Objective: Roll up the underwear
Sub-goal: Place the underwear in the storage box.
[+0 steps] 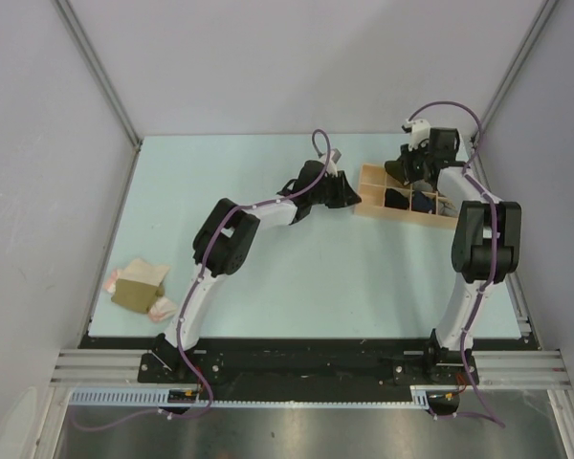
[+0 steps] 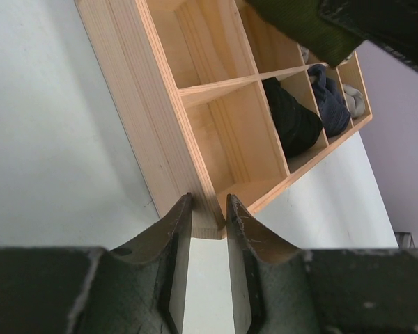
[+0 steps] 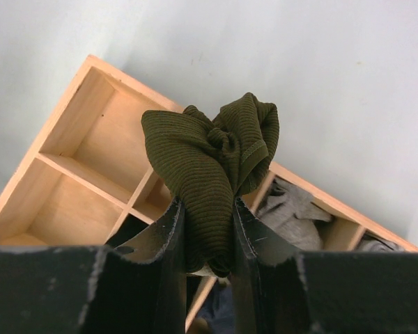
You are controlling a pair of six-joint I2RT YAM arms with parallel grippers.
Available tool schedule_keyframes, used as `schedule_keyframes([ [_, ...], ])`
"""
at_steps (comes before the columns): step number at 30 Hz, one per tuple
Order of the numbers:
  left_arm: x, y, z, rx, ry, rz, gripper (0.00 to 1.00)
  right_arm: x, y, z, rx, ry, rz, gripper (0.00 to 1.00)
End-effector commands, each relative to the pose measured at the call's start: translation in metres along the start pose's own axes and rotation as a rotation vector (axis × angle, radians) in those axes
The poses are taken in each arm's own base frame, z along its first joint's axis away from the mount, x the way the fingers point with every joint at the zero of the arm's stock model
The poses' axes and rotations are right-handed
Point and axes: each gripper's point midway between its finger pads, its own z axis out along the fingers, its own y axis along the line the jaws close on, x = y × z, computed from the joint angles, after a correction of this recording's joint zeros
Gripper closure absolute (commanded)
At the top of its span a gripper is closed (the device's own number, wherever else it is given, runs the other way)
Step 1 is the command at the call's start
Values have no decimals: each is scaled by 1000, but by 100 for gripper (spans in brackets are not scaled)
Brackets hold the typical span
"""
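From above, the left hand (image 1: 352, 195) reaches forward, and the end of the wooden tray (image 1: 377, 182) sits right at its fingertips. The right hand (image 1: 414, 180) hangs over the tray, with the compartments directly beneath it. What it carries is too small to make out from here. A pile of loose underwear (image 1: 139, 287), olive and pink-beige, lies on the counter (image 1: 297, 268) well behind the left hand and off to its left.

In the left wrist view, the two fingers (image 2: 177, 233) flank the tray's near corner, and the wooden wall fills almost all the gap between them. I cannot tell whether they are pinching the wood or only standing close against it. Ahead of the fingertips the compartments run away in a row. The farther ones hold a black garment (image 2: 292, 118), a navy garment (image 2: 331, 97) and, at the far end, a grey garment (image 2: 357, 103). Higher up ahead of this hand, the olive underwear (image 2: 299, 24) hangs above the tray beside the dark body of the right hand.

In the right wrist view, the right hand is clenched on the olive underwear. The ribbed cloth is squeezed between both fingers and bunches into a loose knot just past the fingertips. The tray lies beneath, tilted across the frame. The grey garment sits in a compartment just right of the fingertips, and darker cloth shows below them.
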Motion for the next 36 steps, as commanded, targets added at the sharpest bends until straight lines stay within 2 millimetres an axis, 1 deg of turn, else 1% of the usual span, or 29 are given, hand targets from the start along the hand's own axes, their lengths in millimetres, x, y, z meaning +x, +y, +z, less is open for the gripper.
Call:
schedule_keyframes([
  [1,1,-34,-6,74,29,21,69,3,2,17,7,10,-61,100],
  [2,1,-33,-6,71,30,19,68,2,1,19,10,10,-66,100],
  [3,0,-33,-7,70,29,22,68,6,1,23,9,20,-68,100],
  [7,1,-35,-6,76,34,24,66,14,-4,28,23,45,-89,100],
  [9,1,-34,-5,77,37,27,64,16,-10,28,45,56,-107,100],
  [12,-3,-35,-5,76,28,38,58,21,-13,31,49,69,-130,100],
  [14,-4,-37,-5,79,27,42,52,26,-13,37,40,79,-146,100],
  [16,-7,-40,-6,83,27,54,45,26,-13,41,30,78,-178,100],
  [17,-7,-40,-6,83,29,58,43,32,-11,46,14,87,-183,100],
  [18,-11,-42,-8,86,20,68,42,35,-10,49,1,96,-199,100],
  [19,-11,-42,-8,84,20,71,40,34,-11,51,-5,96,-205,100],
  [20,-13,-44,-9,85,19,73,39,41,-9,56,-18,111,-209,100],
  [22,-17,-47,-11,90,12,85,39,47,-7,58,-37,130,-237,100],
  [24,-19,-50,-13,93,6,91,38,57,-6,62,-49,157,-257,100],
  [26,-24,-53,-15,96,-4,98,37,62,-6,64,-58,173,-287,100],
  [27,-25,-53,-16,98,-9,105,37,72,-4,67,-71,200,-286,100],
  [29,-30,-56,-20,94,-23,115,36,77,-4,69,-81,220,-303,100],
  [30,-32,-55,-21,92,-30,117,35,88,-2,70,-98,254,-300,100],
  [31,-38,-59,-26,96,-43,123,35,91,-2,71,-106,265,-306,100],
  [32,-41,-59,-28,94,-51,128,35,92,-1,71,-115,282,-306,100],
  [33,-44,-57,-31,89,-59,127,35,100,0,73,-126,303,-303,100],
  [35,-55,-63,-40,93,-83,147,34,111,4,72,-161,354,-296,100],
  [36,-56,-60,-44,84,-84,148,34,112,3,77,-168,365,-297,100],
])
